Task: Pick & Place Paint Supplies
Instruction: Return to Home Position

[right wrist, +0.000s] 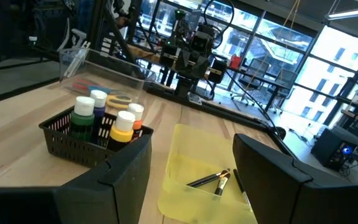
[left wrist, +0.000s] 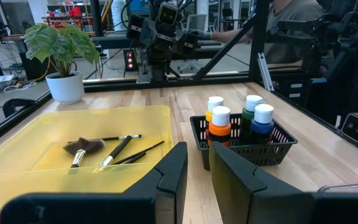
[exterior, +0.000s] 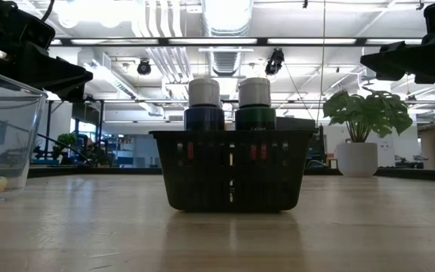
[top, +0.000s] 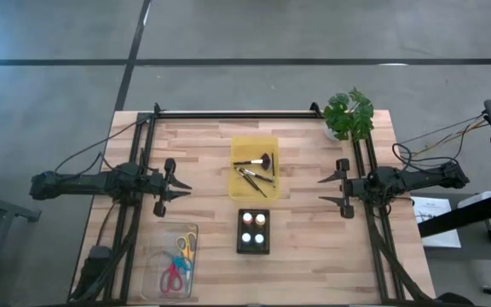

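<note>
Standing at the lower centre of the high view, a rectangular black mesh basket (top: 239, 232) holds four small cylindrical paint bottles (top: 254, 232) upright in a two-by-two block. The wrist views show round white caps on orange, yellow, green and blue bodies. Just above the basket, at frame centre, a translucent yellow plastic bin (top: 239, 147) contains the brushes. One broad brush (top: 261, 159) with a dark flared bristle head lies across the bin's upper half. Several thin dark-handled paintbrushes (top: 252, 179) with pale ferrules lie loosely crossed below it.

The tabletop (top: 314, 256) is pale laminated wood strip.

The left gripper (top: 176, 186) sits at mid-left and the right gripper (top: 337, 189) at mid-right, each well apart from both containers. Left fingers (left wrist: 169, 177) are parted by a narrow gap and grip nothing. Right fingers (right wrist: 123, 162) are spread wide and grip nothing.

A clear rigid bin (top: 153, 256) at lower left holds coloured scissors (top: 177, 264). A potted plant (top: 349, 115) stands at upper right.
</note>
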Robot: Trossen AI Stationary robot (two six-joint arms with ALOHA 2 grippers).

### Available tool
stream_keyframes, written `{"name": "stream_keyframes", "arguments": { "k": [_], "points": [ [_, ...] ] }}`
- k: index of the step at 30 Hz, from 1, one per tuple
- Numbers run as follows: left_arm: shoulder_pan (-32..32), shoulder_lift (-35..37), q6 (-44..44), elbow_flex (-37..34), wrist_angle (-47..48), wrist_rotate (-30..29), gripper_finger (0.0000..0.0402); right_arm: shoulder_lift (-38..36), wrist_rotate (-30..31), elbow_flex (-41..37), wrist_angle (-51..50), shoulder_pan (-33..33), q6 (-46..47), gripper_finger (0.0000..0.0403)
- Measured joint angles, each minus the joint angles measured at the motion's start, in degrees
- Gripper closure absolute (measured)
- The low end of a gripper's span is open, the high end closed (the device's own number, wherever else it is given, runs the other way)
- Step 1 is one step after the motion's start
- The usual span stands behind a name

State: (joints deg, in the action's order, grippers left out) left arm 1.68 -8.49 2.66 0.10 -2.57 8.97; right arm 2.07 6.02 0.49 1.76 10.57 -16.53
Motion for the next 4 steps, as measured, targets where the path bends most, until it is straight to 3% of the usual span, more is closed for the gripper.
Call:
{"name": "stream_keyframes", "arguments": {
  "k": [4],
  "points": [
    [-0.01, 0.00, -0.01, 0.00, -0.01, 0.00, 0.0327, 0.00, 0.00, 0.00, 0.00, 0.00, 0.00, 0.0177]
  ]
}}
